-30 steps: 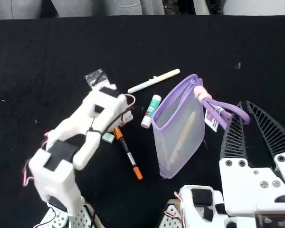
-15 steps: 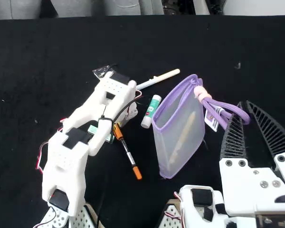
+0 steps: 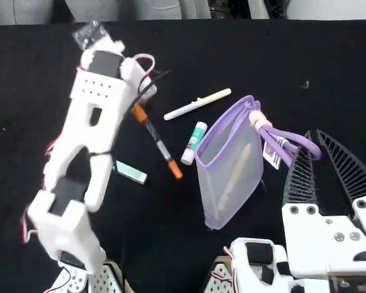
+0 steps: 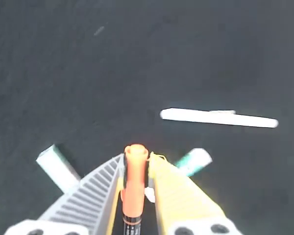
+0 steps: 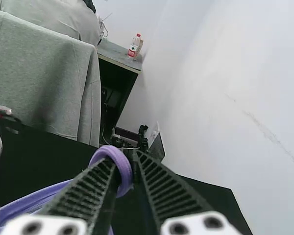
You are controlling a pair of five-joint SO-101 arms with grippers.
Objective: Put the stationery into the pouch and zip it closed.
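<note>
My left gripper [image 3: 138, 110] is shut on the upper end of an orange and black pen [image 3: 157, 144], which slopes down toward the pouch; its orange cap [image 4: 135, 165] sits between the fingers. The clear pouch [image 3: 229, 168] with purple trim lies open at centre right, with a pale pencil-like item [image 3: 238, 170] inside. My right gripper [image 3: 312, 134] is shut on the pouch's purple strap [image 5: 112, 157]. A white pen [image 3: 197, 104], a glue stick [image 3: 193, 142] and a green eraser [image 3: 130, 173] lie on the black table [image 3: 280, 61].
The white pen [image 4: 218, 118], eraser [image 4: 59, 166] and glue stick [image 4: 193, 160] lie below the held pen. A white tag [image 3: 271, 155] hangs on the strap. Grey fabric [image 5: 39, 83] and a desk stand behind the table.
The left arm rose and swung toward the far left, carrying the orange pen off the table. The green eraser now lies uncovered. The right arm and pouch stayed still.
</note>
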